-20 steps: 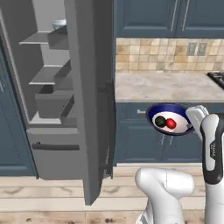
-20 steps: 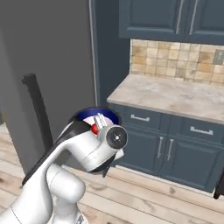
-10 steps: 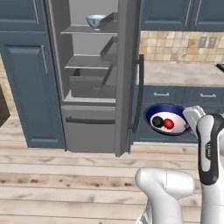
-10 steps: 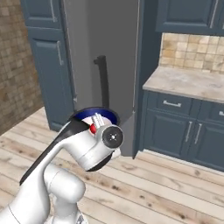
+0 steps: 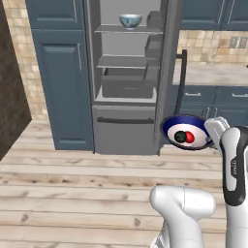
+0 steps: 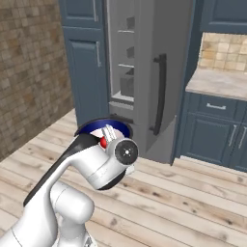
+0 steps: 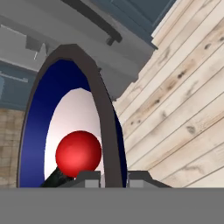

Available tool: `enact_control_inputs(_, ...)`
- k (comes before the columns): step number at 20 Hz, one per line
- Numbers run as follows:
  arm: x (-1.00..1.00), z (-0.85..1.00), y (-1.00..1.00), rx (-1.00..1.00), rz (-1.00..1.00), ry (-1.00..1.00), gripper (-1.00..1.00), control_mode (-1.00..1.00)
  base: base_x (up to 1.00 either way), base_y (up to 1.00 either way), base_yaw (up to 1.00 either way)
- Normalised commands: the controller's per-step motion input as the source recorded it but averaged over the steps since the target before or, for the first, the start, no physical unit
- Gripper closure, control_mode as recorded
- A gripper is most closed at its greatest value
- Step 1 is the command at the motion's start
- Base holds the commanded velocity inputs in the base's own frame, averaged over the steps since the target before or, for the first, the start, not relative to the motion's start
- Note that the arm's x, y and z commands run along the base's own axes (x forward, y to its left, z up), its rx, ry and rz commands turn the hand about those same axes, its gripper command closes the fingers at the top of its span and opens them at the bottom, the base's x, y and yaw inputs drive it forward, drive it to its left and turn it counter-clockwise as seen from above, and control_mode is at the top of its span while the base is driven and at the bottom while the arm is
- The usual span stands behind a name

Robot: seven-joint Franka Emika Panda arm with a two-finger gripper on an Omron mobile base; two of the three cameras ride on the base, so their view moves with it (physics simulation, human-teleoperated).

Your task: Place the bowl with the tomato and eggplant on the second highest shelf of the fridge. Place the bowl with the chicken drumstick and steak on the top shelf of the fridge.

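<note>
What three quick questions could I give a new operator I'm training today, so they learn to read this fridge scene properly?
1. True or false: the tool grips the blue bowl by its rim.
2. Which items lie in that bowl? A) tomato and eggplant B) steak and drumstick C) nothing
3. Fill in: a second, pale bowl sits on the fridge's ____ shelf.

Key: 1 true. 2 A. 3 top.
</note>
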Motion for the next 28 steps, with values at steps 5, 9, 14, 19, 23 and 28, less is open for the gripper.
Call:
enact_control_inputs(5,0.00,0.00,0.00,0.00,0.00,0.00,1.00,1.00,0.88,1.00,-0.10)
enact_control_inputs(9,0.00,0.00,0.00,0.00,0.00,0.00,1.00,1.00,1.00,1.00,-0.28)
enact_control_inputs(14,0.00,0.00,0.00,0.00,0.00,0.00,1.00,1.00,1.00,0.88,-0.45)
enact_control_inputs(19,0.00,0.00,0.00,0.00,0.00,0.00,1.00,1.00,1.00,0.55,-0.48)
enact_control_inputs(23,0.00,0.00,0.00,0.00,0.00,0.00,1.00,1.00,1.00,0.33,-0.31)
enact_control_inputs(28,0.00,0.00,0.00,0.00,0.00,0.00,1.00,1.00,1.00,0.14,-0.19)
